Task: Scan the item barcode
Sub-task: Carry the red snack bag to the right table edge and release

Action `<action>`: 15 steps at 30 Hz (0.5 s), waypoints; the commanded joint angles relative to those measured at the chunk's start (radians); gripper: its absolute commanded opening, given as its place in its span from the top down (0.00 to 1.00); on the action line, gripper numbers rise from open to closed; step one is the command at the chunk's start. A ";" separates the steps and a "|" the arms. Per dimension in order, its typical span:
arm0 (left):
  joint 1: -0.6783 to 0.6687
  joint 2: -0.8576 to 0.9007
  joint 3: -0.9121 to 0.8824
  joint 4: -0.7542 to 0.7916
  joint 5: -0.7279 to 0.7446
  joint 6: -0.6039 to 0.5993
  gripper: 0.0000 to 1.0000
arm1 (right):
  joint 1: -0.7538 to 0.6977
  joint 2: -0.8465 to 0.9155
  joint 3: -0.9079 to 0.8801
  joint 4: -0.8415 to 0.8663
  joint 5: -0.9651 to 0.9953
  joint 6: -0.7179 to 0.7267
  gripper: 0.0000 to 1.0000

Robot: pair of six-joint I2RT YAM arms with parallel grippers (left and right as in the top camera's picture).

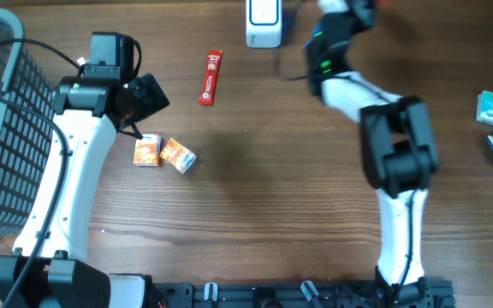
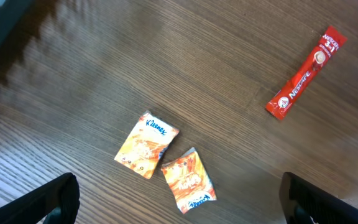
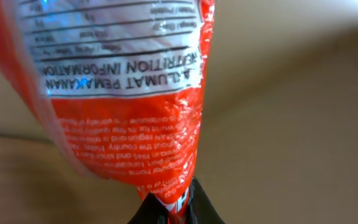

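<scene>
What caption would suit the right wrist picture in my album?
The right claw pinches a red packet by one end, its nutrition label close to the lens.

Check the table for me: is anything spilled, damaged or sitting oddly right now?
Nothing looks spilled or torn. The two orange tissue packs lie skewed at different angles, and the red packet in the right claw is pinched by one narrow end, its print upside down in the wrist view.
</scene>
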 commanded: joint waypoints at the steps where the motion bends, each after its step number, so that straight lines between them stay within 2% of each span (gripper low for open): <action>1: 0.005 0.006 0.003 0.003 0.003 -0.003 0.00 | -0.142 -0.070 0.030 -0.043 0.219 0.134 0.96; 3: 0.005 0.006 0.003 0.003 0.003 -0.003 0.00 | -0.201 -0.070 0.029 -0.085 0.270 0.161 0.96; 8: 0.005 0.006 0.003 0.003 0.018 -0.003 0.00 | -0.326 -0.069 0.029 -0.305 0.388 0.350 0.96; 15: 0.005 0.006 0.003 0.010 0.019 -0.003 0.00 | -0.439 -0.069 0.029 -0.552 0.383 0.502 0.96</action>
